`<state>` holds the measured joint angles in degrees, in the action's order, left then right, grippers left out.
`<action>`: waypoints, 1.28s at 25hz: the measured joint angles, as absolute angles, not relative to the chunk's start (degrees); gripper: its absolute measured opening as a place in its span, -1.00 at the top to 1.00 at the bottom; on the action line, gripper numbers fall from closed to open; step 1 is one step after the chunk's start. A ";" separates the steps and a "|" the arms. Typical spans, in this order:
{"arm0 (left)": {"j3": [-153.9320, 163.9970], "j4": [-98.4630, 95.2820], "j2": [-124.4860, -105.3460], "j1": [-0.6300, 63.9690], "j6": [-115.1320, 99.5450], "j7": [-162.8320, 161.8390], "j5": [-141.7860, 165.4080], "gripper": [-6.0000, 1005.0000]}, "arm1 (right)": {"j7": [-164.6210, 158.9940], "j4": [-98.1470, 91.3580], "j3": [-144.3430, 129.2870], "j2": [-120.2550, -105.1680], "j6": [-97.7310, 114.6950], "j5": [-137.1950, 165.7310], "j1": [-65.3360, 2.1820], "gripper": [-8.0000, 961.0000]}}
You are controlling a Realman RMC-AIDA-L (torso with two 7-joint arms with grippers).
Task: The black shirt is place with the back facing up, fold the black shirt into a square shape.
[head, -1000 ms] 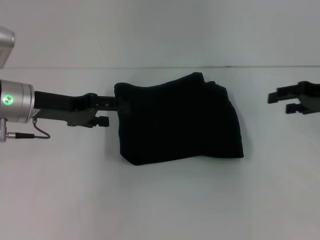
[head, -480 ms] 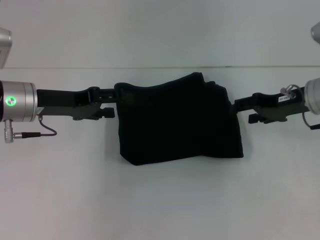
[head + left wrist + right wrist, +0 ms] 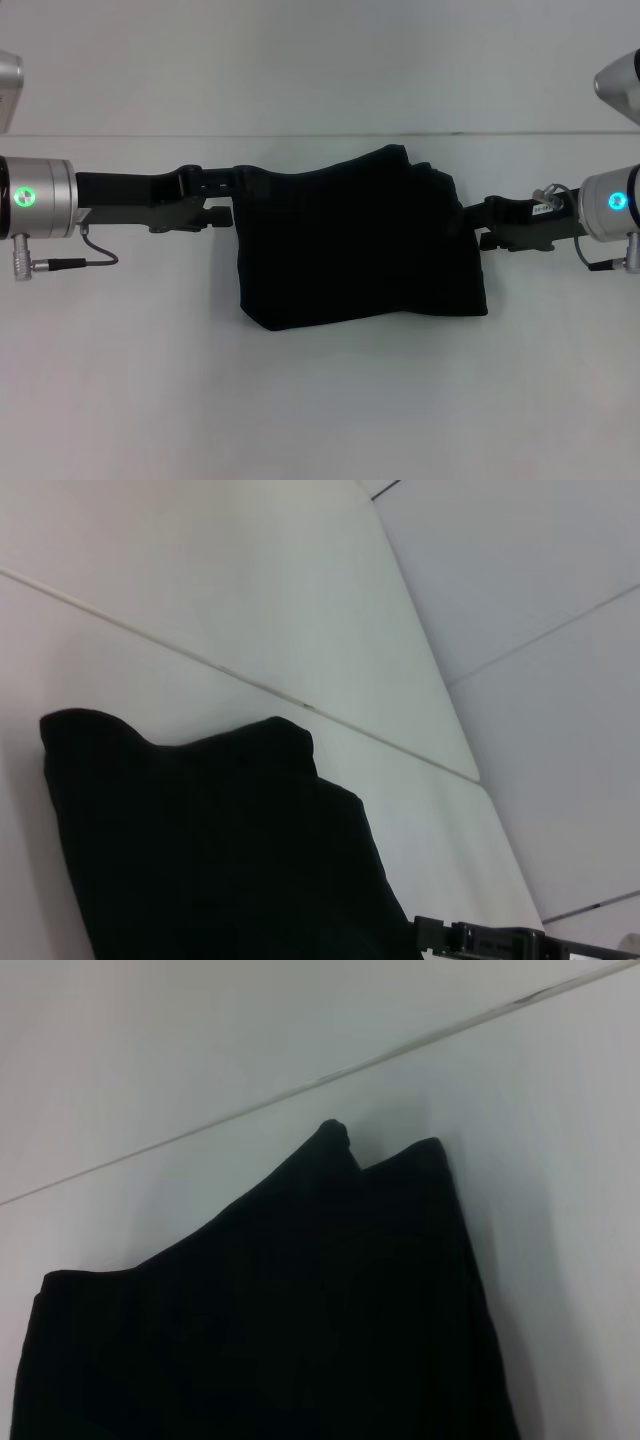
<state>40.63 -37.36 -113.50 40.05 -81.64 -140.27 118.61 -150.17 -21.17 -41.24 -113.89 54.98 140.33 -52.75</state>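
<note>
The black shirt (image 3: 360, 240) lies folded into a rough, rumpled rectangle in the middle of the white table (image 3: 320, 400). No lettering shows on it. My left gripper (image 3: 232, 195) reaches in from the left and hovers above the shirt's upper left corner. From the right, my right gripper (image 3: 472, 222) touches the shirt's right edge. The left wrist view shows the shirt (image 3: 220, 850) with the right gripper (image 3: 480, 942) beyond it. In the right wrist view the shirt (image 3: 270, 1320) fills the lower part.
A seam in the white table top runs just behind the shirt, and the table goes on beyond it. Bare table surface stretches in front of the shirt and to both sides under the arms.
The right arm has come in from the far right to the shirt's right edge. The left gripper has slid a little to the right and up, high above the shirt's corner.
</note>
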 joint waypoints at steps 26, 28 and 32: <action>39.18 -37.36 -113.46 40.04 -80.40 -139.47 117.94 -0.86 | -149.78 -19.74 -41.94 -114.39 53.80 140.50 -53.74 0.13; 39.18 -37.36 -113.46 40.12 -80.23 -139.43 117.94 -0.86 | -149.92 -19.75 -42.02 -114.29 54.01 140.52 -53.74 0.31; 39.19 -37.35 -113.46 40.17 -79.83 -139.37 117.94 -0.85 | -149.97 -19.76 -42.07 -114.06 54.48 140.54 -53.72 0.65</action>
